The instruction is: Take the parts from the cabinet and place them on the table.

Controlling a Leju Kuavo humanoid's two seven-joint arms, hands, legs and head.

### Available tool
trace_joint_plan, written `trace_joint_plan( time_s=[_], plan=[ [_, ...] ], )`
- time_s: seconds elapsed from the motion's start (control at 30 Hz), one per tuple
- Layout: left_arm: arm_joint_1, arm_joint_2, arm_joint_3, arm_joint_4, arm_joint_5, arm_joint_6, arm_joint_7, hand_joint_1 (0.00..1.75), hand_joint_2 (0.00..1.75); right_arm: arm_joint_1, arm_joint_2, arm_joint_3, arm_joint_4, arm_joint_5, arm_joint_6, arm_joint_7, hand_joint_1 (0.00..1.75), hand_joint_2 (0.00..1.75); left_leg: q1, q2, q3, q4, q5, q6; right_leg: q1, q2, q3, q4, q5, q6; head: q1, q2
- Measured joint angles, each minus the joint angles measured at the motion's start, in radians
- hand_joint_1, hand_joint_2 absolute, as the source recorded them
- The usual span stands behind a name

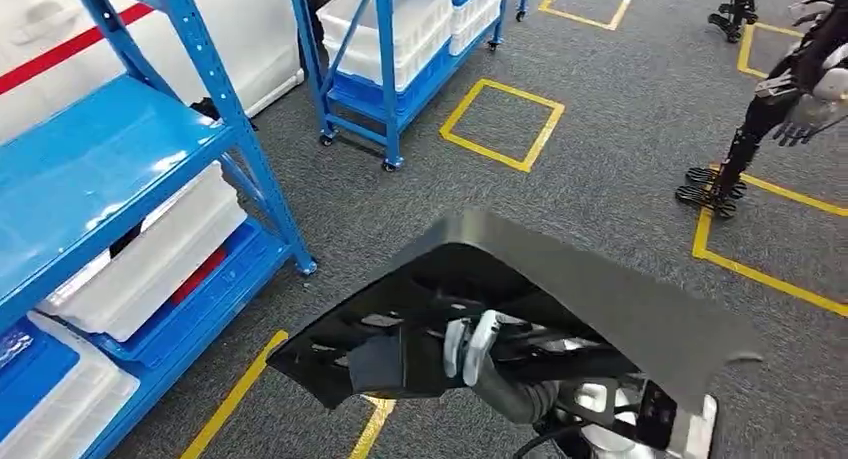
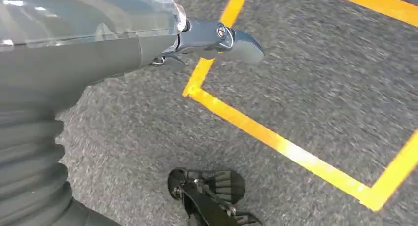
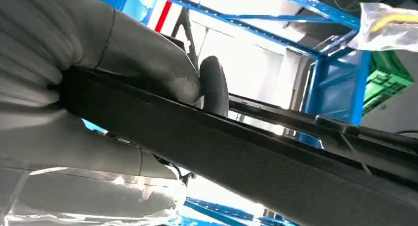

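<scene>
Right robot hand (image 3: 148, 83) clamps the edge of the dark panel (image 1: 560, 289), carried above the floor beside the blue rack (image 1: 150, 169). Left robot hand (image 2: 217, 39): open and empty. Keep panel level in transit, clear of the rack posts.

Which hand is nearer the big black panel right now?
Right. The right hand grips the black panel's edge; the left hand hangs over the floor, holding nothing.
</scene>
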Motion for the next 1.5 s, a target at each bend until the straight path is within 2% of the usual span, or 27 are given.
trace_joint_plan(
  time_s=[0.07, 0.1, 0.13, 0.23, 0.27, 0.3, 0.33, 0.4, 0.47, 0.5, 0.57, 0.6, 0.63, 0.77, 0.83, 0.93, 0.97, 1.0, 1.07, 1.1, 1.13, 1.27, 1.3, 1.33, 1.37, 1.43, 1.5],
  plan=[
    [0.000, -0.003, 0.000, 0.000, 0.007, 0.005, -0.001, 0.00, 1.75, -0.045, 0.000, 0.009, 0.031, -0.018, 0.006, -0.008, 1.75, 1.75, 0.008, -0.023, 0.072, -0.175, 0.102, -0.002, -0.003, 0.026, 0.002, 0.011, -0.006, 0.009, 0.000, 0.000],
    [0.002, -0.006, 0.001, 0.000, 0.011, 0.006, -0.002, 0.00, 1.75, -0.063, 0.000, 0.010, 0.041, -0.027, 0.009, -0.013, 1.75, 1.75, 0.016, -0.074, 0.091, -0.229, 0.112, -0.003, -0.005, 0.036, -0.004, 0.018, -0.009, 0.015, 0.000, 0.000],
    [0.003, -0.009, 0.003, 0.000, 0.018, 0.008, -0.003, 0.00, 1.75, -0.088, 0.000, 0.010, 0.051, -0.039, 0.014, -0.016, 1.75, 1.75, 0.015, -0.091, 0.095, -0.245, 0.104, 0.000, -0.001, 0.048, -0.016, 0.033, -0.011, 0.022, 0.000, 0.000],
    [0.004, -0.012, 0.004, 0.000, 0.025, 0.013, -0.001, 0.00, 1.75, -0.124, -0.003, 0.010, 0.061, -0.069, 0.012, -0.011, 1.75, 1.75, 0.004, -0.064, 0.090, -0.237, 0.109, 0.016, -0.009, 0.075, -0.028, 0.025, 0.000, 0.044, 0.000, 0.000],
    [0.004, -0.018, 0.005, 0.001, 0.026, 0.013, 0.001, 0.00, 1.75, -0.133, -0.006, 0.010, 0.061, -0.076, 0.006, -0.007, 1.75, 1.75, 0.014, -0.050, 0.093, -0.248, 0.115, 0.027, -0.008, 0.070, -0.030, 0.030, -0.005, 0.048, 0.000, 0.000],
    [0.003, -0.018, 0.005, 0.001, 0.027, 0.013, 0.003, 0.00, 1.75, -0.141, -0.010, 0.010, 0.060, -0.082, -0.003, -0.007, 1.75, 1.75, 0.012, -0.040, 0.097, -0.253, 0.117, 0.034, -0.004, 0.012, -0.038, 0.050, -0.019, 0.051, 0.000, 0.000],
    [0.006, -0.018, 0.005, 0.001, 0.027, 0.013, 0.004, 0.00, 1.75, -0.148, -0.014, 0.010, 0.060, -0.087, -0.008, -0.006, 1.75, 1.75, 0.010, -0.027, 0.098, -0.256, 0.116, 0.043, -0.004, -0.027, -0.064, 0.100, -0.050, 0.057, 0.000, 0.000],
    [0.014, -0.018, 0.005, 0.001, 0.027, 0.011, 0.006, 0.00, 1.75, -0.151, -0.021, 0.010, 0.060, -0.092, -0.017, -0.006, 1.75, 1.75, 0.005, 0.002, 0.098, -0.255, 0.114, 0.047, -0.010, -0.049, -0.152, 0.270, -0.125, 0.065, 0.000, 0.000],
    [0.016, -0.018, 0.005, 0.001, 0.026, 0.007, 0.006, 0.00, 1.75, -0.147, -0.032, 0.010, 0.060, -0.092, -0.024, -0.008, 1.75, 1.75, 0.003, 0.029, 0.098, -0.254, 0.111, 0.046, -0.015, -0.052, -0.191, 0.338, -0.126, 0.069, 0.000, 0.000],
    [0.015, -0.018, 0.005, 0.001, 0.026, 0.005, 0.005, 0.00, 1.75, -0.147, -0.035, 0.010, 0.059, -0.092, -0.027, -0.008, 1.75, 1.75, 0.003, 0.041, 0.101, -0.254, 0.109, 0.045, -0.015, -0.055, -0.172, 0.297, -0.094, 0.069, 0.000, 0.000],
    [0.013, -0.020, 0.005, 0.001, 0.021, 0.003, 0.002, 0.00, 1.75, -0.149, -0.036, 0.010, 0.055, -0.091, -0.037, -0.008, 1.75, 1.75, 0.003, 0.062, 0.109, -0.255, 0.103, 0.039, -0.013, -0.079, -0.081, 0.125, -0.009, 0.062, 0.000, 0.000],
    [0.012, -0.022, 0.005, 0.001, 0.019, 0.002, 0.000, 0.00, 1.75, -0.151, -0.037, 0.010, 0.051, -0.091, -0.040, -0.008, 1.75, 1.75, 0.002, 0.070, 0.115, -0.255, 0.099, 0.034, -0.008, -0.119, -0.036, 0.040, 0.011, 0.054, 0.000, 0.000],
    [0.012, -0.023, 0.005, 0.001, 0.019, 0.002, -0.002, 0.00, 1.75, -0.155, -0.038, 0.010, 0.050, -0.090, -0.042, -0.006, 1.75, 1.75, -0.006, 0.077, 0.114, -0.252, 0.094, 0.026, 0.007, -0.131, -0.030, 0.023, -0.002, 0.045, 0.000, 0.000],
    [0.008, -0.029, 0.005, 0.001, 0.019, 0.000, -0.006, 0.00, 1.75, -0.154, -0.040, 0.010, 0.043, -0.088, -0.051, 0.000, 1.75, 1.75, -0.005, 0.113, 0.130, -0.262, 0.087, 0.005, 0.006, -0.083, -0.031, 0.013, 0.004, 0.022, 0.000, 0.000],
    [0.007, -0.029, 0.005, 0.001, 0.018, 0.002, -0.009, 0.00, 1.75, -0.159, -0.040, 0.010, 0.040, -0.088, -0.057, 0.001, 1.75, 1.75, 0.001, 0.024, 0.105, -0.200, 0.042, 0.001, -0.003, -0.069, -0.022, 0.003, 0.008, 0.009, 0.000, 0.000],
    [0.016, -0.031, 0.005, 0.002, 0.010, 0.005, -0.008, 0.00, 1.75, -0.152, -0.040, 0.014, 0.040, -0.088, -0.064, 0.000, 1.75, 1.75, 0.002, 0.003, -0.015, 0.040, -0.060, -0.002, 0.000, -0.033, -0.022, 0.004, 0.007, 0.003, 0.000, 0.000],
    [0.018, -0.031, 0.005, 0.002, 0.010, 0.007, -0.002, 0.00, 1.75, -0.147, -0.041, 0.015, 0.040, -0.088, -0.068, -0.002, 1.75, 1.75, 0.002, 0.003, -0.034, 0.068, -0.054, -0.002, 0.000, -0.019, -0.021, 0.004, 0.007, 0.003, 0.000, 0.000],
    [0.019, -0.031, 0.005, 0.002, 0.008, 0.009, 0.004, 0.00, 1.75, -0.143, -0.042, 0.015, 0.041, -0.088, -0.071, -0.006, 1.75, 1.75, 0.002, 0.002, -0.029, 0.042, -0.023, -0.001, 0.000, -0.005, -0.020, 0.005, 0.007, 0.003, 0.000, 0.000],
    [0.017, -0.031, 0.005, 0.002, 0.008, 0.015, 0.014, 0.00, 1.75, -0.141, -0.042, 0.017, 0.042, -0.088, -0.071, -0.014, 1.75, 1.75, 0.005, -0.012, 0.035, -0.117, 0.078, 0.002, -0.002, 0.023, -0.015, 0.009, 0.003, 0.008, 0.000, 0.000],
    [0.018, -0.030, 0.005, 0.002, 0.008, 0.017, 0.018, 0.00, 1.75, -0.141, -0.042, 0.018, 0.042, -0.088, -0.069, -0.018, 1.75, 1.75, 0.008, -0.045, 0.070, -0.201, 0.121, 0.003, -0.004, 0.034, -0.015, 0.014, 0.000, 0.013, 0.000, 0.000],
    [0.019, -0.030, 0.005, 0.002, 0.007, 0.017, 0.020, 0.00, 1.75, -0.142, -0.042, 0.020, 0.042, -0.088, -0.068, -0.021, 1.75, 1.75, 0.010, -0.093, 0.083, -0.237, 0.112, 0.006, 0.001, 0.045, -0.021, 0.024, -0.004, 0.020, 0.000, 0.000],
    [0.015, -0.031, 0.004, 0.002, 0.001, 0.014, 0.020, 0.00, 1.75, -0.143, -0.043, 0.027, 0.042, -0.088, -0.064, -0.021, 1.75, 1.75, 0.006, -0.056, 0.090, -0.251, 0.115, 0.026, -0.008, 0.087, -0.035, 0.019, 0.005, 0.048, 0.000, 0.000],
    [0.013, -0.032, 0.003, 0.002, 0.001, 0.013, 0.020, 0.00, 1.75, -0.143, -0.043, 0.028, 0.042, -0.088, -0.063, -0.021, 1.75, 1.75, 0.010, -0.040, 0.095, -0.258, 0.121, 0.034, -0.010, 0.057, -0.036, 0.030, -0.002, 0.048, 0.000, 0.000],
    [0.013, -0.031, 0.003, 0.002, 0.001, 0.011, 0.019, 0.00, 1.75, -0.148, -0.044, 0.028, 0.042, -0.088, -0.061, -0.021, 1.75, 1.75, 0.008, -0.031, 0.098, -0.263, 0.121, 0.041, -0.003, 0.000, -0.053, 0.066, -0.028, 0.053, 0.001, 0.000],
    [0.015, -0.031, 0.003, 0.002, 0.001, 0.009, 0.017, 0.00, 1.75, -0.153, -0.044, 0.030, 0.042, -0.090, -0.060, -0.021, 1.75, 1.75, 0.004, -0.017, 0.098, -0.263, 0.121, 0.044, -0.005, -0.029, -0.089, 0.137, -0.067, 0.057, 0.000, 0.000],
    [0.018, -0.031, 0.003, 0.002, 0.001, 0.005, 0.014, 0.00, 1.75, -0.153, -0.045, 0.032, 0.044, -0.095, -0.058, -0.021, 1.75, 1.75, -0.001, 0.010, 0.098, -0.263, 0.117, 0.049, -0.010, -0.049, -0.170, 0.293, -0.129, 0.063, 0.000, 0.000],
    [0.017, -0.031, 0.003, 0.002, 0.001, 0.005, 0.014, 0.00, 1.75, -0.153, -0.051, 0.033, 0.050, -0.102, -0.058, -0.021, 1.75, 1.75, -0.003, 0.034, 0.100, -0.263, 0.114, 0.048, -0.014, -0.054, -0.187, 0.320, -0.112, 0.064, 0.000, 0.000]
  ],
)
